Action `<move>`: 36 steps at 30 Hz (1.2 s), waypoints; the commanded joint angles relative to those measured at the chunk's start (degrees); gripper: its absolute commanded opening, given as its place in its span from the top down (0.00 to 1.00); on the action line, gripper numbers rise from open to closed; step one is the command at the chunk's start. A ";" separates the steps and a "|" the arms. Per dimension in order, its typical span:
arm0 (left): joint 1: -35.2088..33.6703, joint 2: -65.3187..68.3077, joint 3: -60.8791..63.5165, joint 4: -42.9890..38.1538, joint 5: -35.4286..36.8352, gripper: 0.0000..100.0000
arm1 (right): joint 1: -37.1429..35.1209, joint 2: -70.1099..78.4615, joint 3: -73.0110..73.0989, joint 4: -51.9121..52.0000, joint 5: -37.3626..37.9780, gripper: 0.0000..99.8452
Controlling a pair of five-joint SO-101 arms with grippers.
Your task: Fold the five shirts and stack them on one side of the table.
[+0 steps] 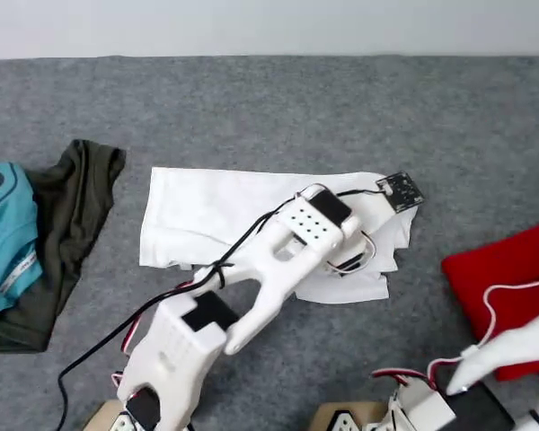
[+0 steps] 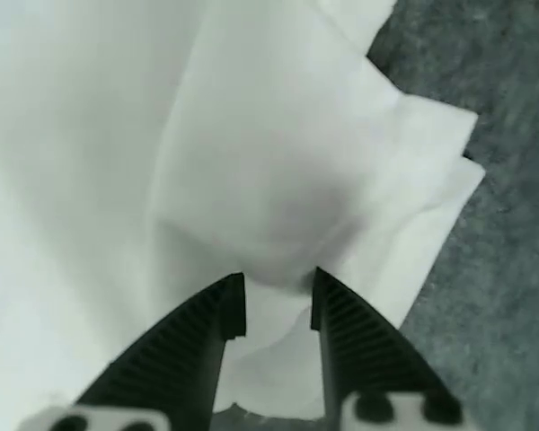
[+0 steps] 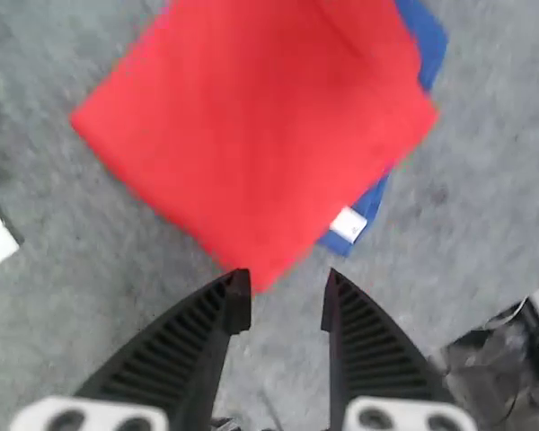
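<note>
At mid-table, the left gripper [image 2: 278,289] is part open over the white shirt [image 1: 207,211] (right gripper [image 3: 285,287] empty, jaws parted), a hold that could slip if dragged.

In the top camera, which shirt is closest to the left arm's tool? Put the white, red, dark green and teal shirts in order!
1. white shirt, mid-table, directly under the left tool.
2. red shirt, at the table's right side.
3. dark green shirt, over on the left.
4. teal shirt, farthest left, at the picture's edge.
</note>
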 commanded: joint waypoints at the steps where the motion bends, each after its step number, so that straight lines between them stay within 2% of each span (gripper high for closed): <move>1: 1.49 1.67 -8.31 5.36 -1.76 0.87 | 1.27 -2.15 1.14 2.07 -0.70 0.86; 9: 5.19 2.99 -14.20 13.36 -3.96 0.87 | 1.10 -2.15 1.32 1.98 -0.70 0.86; 22: 4.31 8.35 -13.23 6.68 -4.04 0.87 | 1.27 -2.15 1.32 1.98 -0.62 0.86; 25: 4.31 8.26 -13.58 7.03 -4.13 0.93 | 1.27 -2.15 1.32 1.98 -0.62 0.86; 28: 4.31 8.26 -16.22 9.58 -4.22 1.00 | 1.27 -2.15 1.41 1.98 -0.62 0.86; 36: 4.22 8.26 -26.68 17.85 -4.22 1.00 | 1.27 -2.15 1.49 2.07 -0.62 0.86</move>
